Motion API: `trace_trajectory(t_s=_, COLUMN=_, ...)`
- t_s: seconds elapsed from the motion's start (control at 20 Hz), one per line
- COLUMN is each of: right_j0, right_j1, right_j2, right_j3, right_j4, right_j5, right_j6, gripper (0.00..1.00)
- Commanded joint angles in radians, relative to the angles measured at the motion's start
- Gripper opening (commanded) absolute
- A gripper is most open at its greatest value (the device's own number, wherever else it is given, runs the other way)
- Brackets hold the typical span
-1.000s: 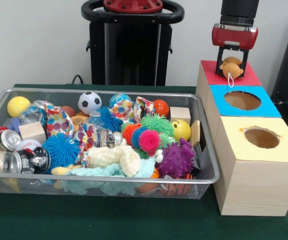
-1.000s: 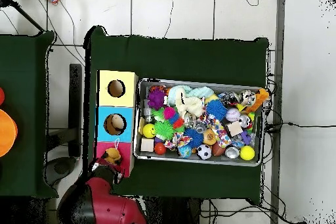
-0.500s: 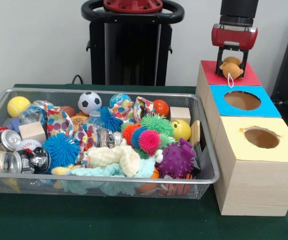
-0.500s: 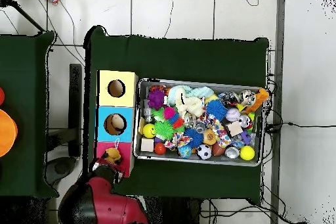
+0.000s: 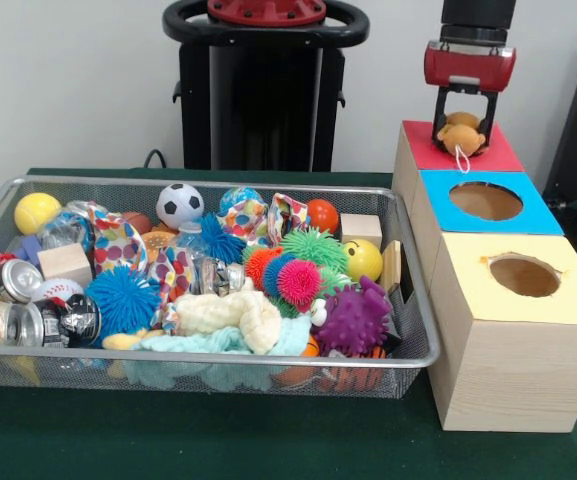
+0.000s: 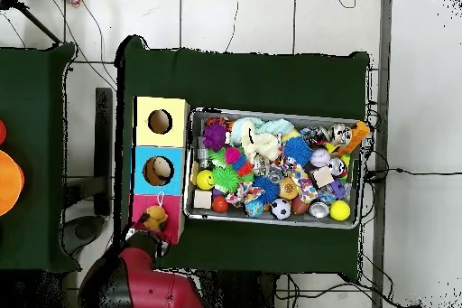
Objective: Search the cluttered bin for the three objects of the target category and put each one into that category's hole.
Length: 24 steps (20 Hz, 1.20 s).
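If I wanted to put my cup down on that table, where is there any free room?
The green cloth in front of the wire bin is bare along its whole width. The bin itself is packed. The boxes' tops are mostly holes: yellow box, blue box. The tool holds an orange toy over the red box.

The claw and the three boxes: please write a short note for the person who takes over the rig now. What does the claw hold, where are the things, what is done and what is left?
Claw: shut on a small orange-tan soft toy with a white loop hanging from it, held over the red box.
Boxes: the red box, blue box and yellow box stand in a row beside the wire bin.
Done: something tan lies in the blue box's hole in the overhead view; it cannot be identified.
Left: the toy is not yet released. The bin is full of balls, spiky toys, cans and blocks to search.
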Motion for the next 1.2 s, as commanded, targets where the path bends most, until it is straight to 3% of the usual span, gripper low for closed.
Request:
trace_trajectory(t_s=0.05, right_j0=-0.051, right_j1=-0.057, right_j2=0.079, right_j3=0.048, right_j4=-0.023, right_j5=0.154, right_j6=0.158, gripper=1.00)
trace_trajectory(t_s=0.6, right_j0=-0.064, right_j1=-0.066, right_j2=0.089, right_j3=0.055, right_j4=-0.021, right_j5=0.154, right_j6=0.160, gripper=1.00)
trace_trajectory(t_s=1.2, right_j0=0.029, right_j1=-0.052, right_j2=0.010, right_j3=0.007, right_j4=0.016, right_j5=0.209, right_j6=0.154, gripper=1.00)
